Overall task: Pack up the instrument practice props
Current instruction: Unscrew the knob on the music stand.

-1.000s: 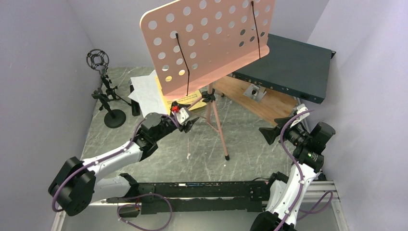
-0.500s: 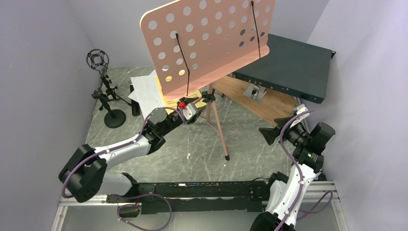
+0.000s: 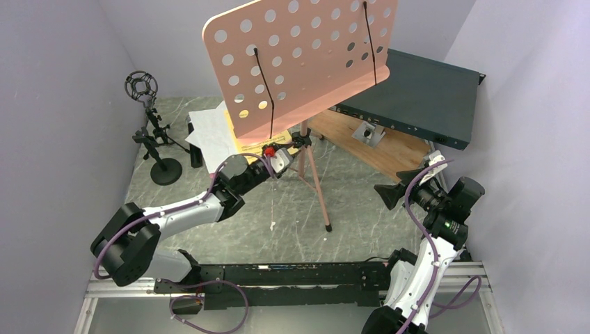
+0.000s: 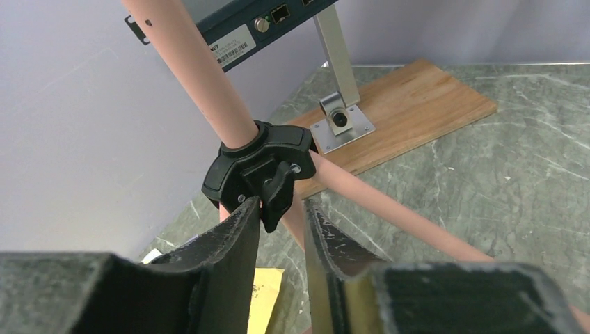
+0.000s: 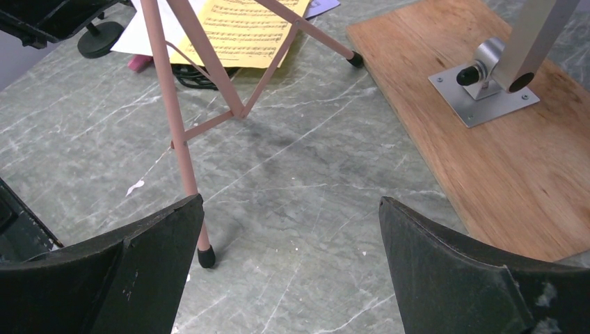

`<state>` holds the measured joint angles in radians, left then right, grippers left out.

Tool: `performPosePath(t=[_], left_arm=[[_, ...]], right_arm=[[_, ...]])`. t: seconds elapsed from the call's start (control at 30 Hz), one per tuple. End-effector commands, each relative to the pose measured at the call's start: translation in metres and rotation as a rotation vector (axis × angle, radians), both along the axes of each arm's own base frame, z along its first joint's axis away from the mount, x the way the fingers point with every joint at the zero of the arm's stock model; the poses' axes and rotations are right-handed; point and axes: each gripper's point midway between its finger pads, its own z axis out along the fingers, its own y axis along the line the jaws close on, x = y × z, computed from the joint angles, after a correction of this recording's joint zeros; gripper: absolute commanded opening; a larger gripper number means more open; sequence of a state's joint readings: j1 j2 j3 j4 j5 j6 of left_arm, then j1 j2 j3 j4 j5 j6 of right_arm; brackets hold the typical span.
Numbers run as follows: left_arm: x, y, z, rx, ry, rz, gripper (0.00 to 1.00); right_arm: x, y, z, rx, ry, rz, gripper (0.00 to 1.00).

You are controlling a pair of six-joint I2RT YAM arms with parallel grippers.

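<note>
The pink perforated music desk (image 3: 306, 56) stands on pink tripod legs (image 3: 316, 188) mid-table. My left gripper (image 3: 284, 158) is at the black tripod hub (image 4: 261, 163). Its jaws stand narrowly open on either side of the hub's black knob (image 4: 276, 189), whose tip hangs between my fingertips (image 4: 252, 209). My right gripper (image 3: 400, 191) is wide open and empty, high over the table right of the tripod's front foot (image 5: 206, 256). White (image 3: 209, 132) and yellow sheet-music pages (image 5: 240, 28) lie behind the tripod. Black mic holders (image 3: 142, 87) stand at the far left.
The dark teal rack box (image 3: 417, 94) sits on a metal bracket (image 5: 487, 90) bolted to the brown wooden board (image 5: 501, 153) at the back right. Grey walls close in on both sides. A round black stand base (image 3: 165, 170) sits left of the pages.
My left arm has reached forward and right, bringing its gripper from short of the tripod up to the hub knob. The right arm has not moved.
</note>
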<state>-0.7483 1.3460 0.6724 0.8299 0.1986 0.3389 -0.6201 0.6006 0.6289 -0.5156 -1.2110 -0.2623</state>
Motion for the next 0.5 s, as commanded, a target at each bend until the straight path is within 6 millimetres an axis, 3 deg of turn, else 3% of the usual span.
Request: performPosePath(t=[0.0,0.23,0.47], left_arm=[[0.0033,-0.0016,0.0298,-0.082,-0.065,0.027,0.29],[-0.0012,0.0013,0.0249,-0.187,0.051,0.028,0.04],[0.0078,0.0069,0.0207,-0.456,0.418,0.105,0.00]], right_arm=[[-0.0005,0.0031,0.0043,-0.025,-0.041,0.030,0.99],[-0.0006,0.0033,0.0049,-0.025,-0.043,0.031,1.00],[-0.0005,0.0032,0.0047,-0.024,-0.041,0.030,1.00]])
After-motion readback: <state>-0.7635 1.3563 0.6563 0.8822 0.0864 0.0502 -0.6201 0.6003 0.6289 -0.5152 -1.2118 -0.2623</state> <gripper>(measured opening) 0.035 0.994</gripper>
